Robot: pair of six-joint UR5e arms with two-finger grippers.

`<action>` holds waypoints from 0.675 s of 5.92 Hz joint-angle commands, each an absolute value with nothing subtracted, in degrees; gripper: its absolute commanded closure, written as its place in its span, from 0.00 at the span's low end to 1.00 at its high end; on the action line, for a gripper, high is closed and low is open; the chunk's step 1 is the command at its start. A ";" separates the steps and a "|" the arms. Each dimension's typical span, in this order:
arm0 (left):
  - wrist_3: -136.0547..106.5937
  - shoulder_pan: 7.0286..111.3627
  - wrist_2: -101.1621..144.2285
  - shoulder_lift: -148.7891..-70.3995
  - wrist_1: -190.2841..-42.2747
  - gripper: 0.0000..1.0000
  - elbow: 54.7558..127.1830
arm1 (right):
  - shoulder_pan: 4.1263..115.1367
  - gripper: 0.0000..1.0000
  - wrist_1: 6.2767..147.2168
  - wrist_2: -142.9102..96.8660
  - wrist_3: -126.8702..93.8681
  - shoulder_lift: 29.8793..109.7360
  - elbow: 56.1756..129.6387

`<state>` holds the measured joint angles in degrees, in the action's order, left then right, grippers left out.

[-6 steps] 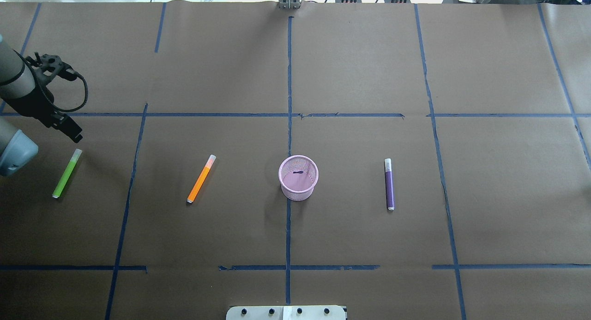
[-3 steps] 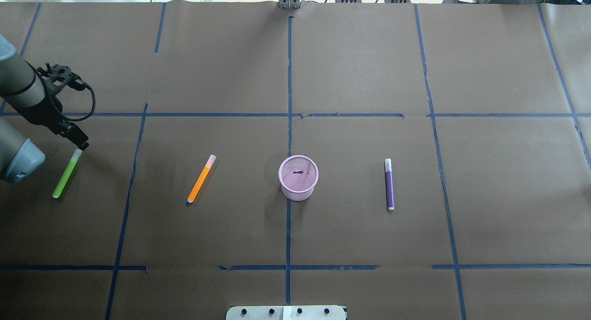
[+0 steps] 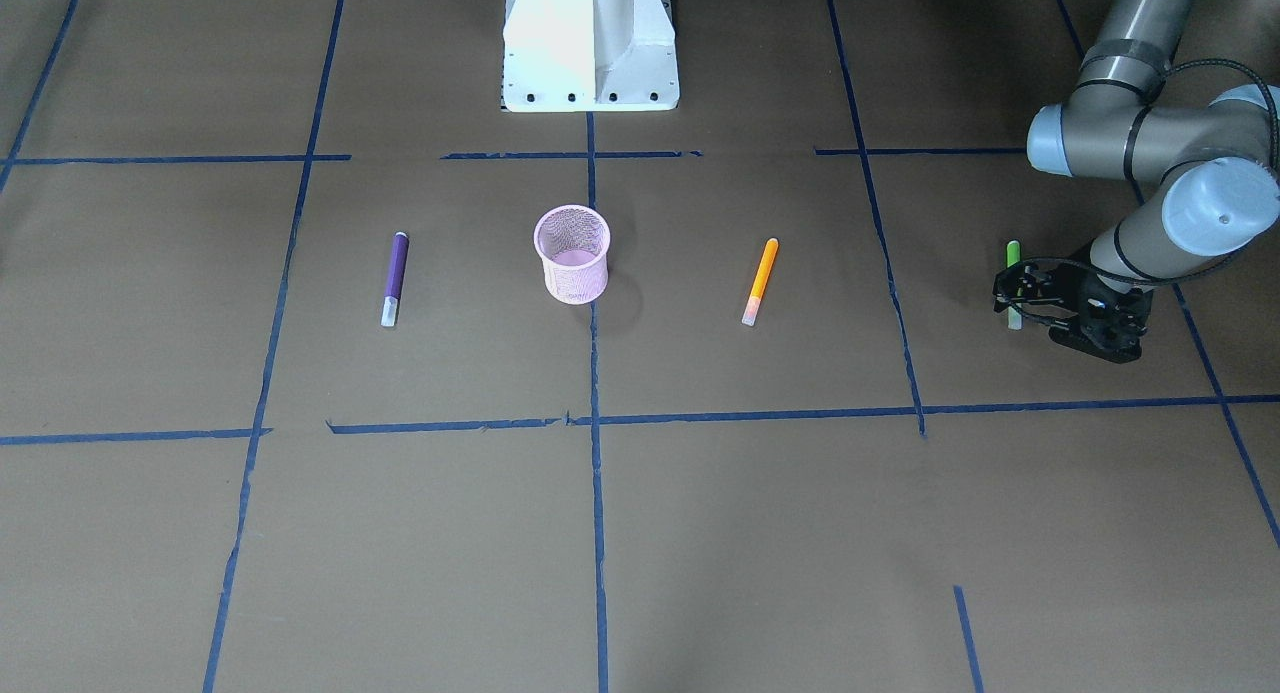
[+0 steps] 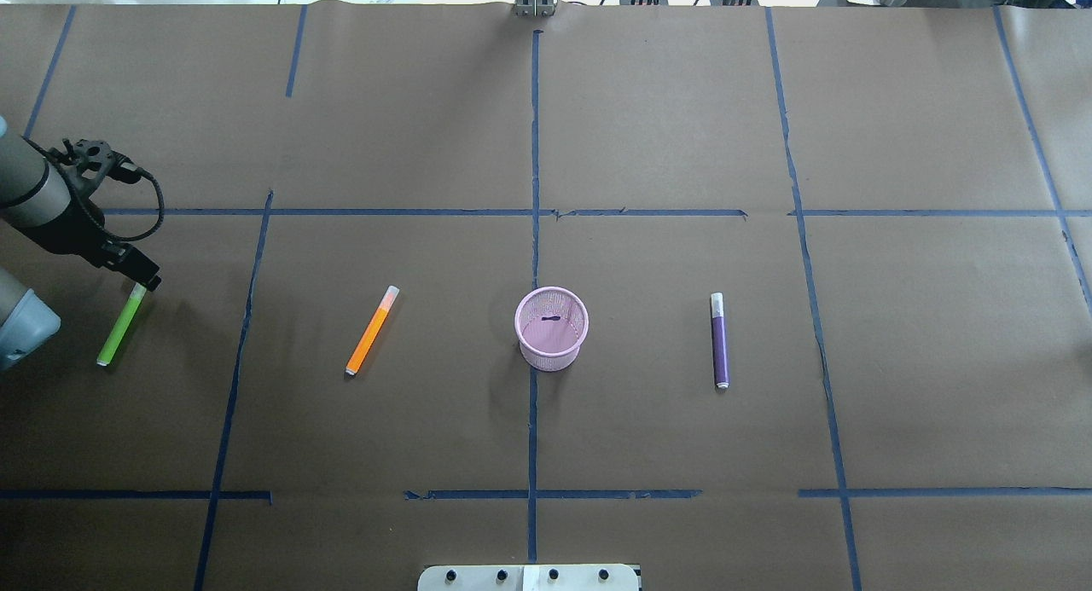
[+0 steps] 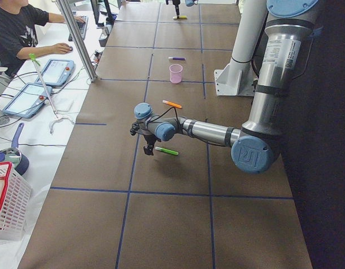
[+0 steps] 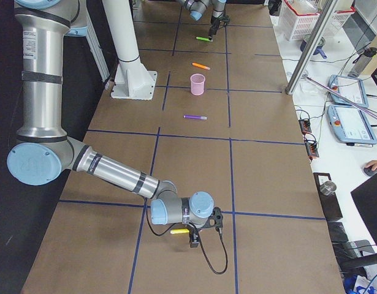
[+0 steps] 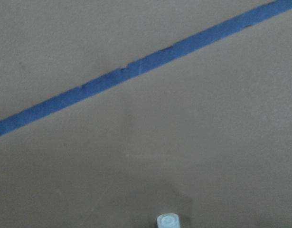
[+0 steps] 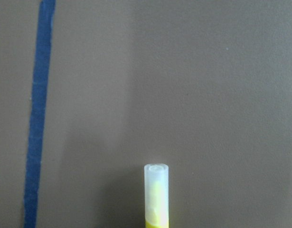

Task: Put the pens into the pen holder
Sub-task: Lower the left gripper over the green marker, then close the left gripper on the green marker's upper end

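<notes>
**First pick under way: left gripper at the green pen**

My left gripper (image 3: 1015, 301) sits low over the cap end of the green pen (image 4: 119, 333). Its fingers are spread, with the pen not yet between them, and as far as the front view shows they have not closed on it. The pen lies flat on the brown paper at the table's left end, well apart from the pink mesh pen holder (image 4: 553, 352), which stands upright at the centre with no pen in it. The orange pen (image 4: 372, 331) lies between the two, and the purple pen (image 4: 720, 342) lies on the holder's other side. My right gripper (image 6: 193, 236) is beside a yellow pen (image 8: 156, 194) at the table's right end; I cannot tell whether it is spread or pressed together. I judge this the first pick. The next move calls for bringing the fingers around the pen, closing squarely, lifting, and turning the pen upright over the holder's rim.
</notes>
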<state>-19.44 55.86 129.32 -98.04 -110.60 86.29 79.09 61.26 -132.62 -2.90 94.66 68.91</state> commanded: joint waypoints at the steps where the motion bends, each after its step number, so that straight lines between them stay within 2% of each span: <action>1: -21.87 55.03 129.02 -96.94 -112.24 0.00 86.48 | 78.93 0.00 61.26 -132.54 -2.90 94.66 68.91; 4: -22.85 53.09 127.88 -97.20 -112.32 0.00 86.57 | 78.84 0.00 61.26 -132.54 -2.90 94.66 68.82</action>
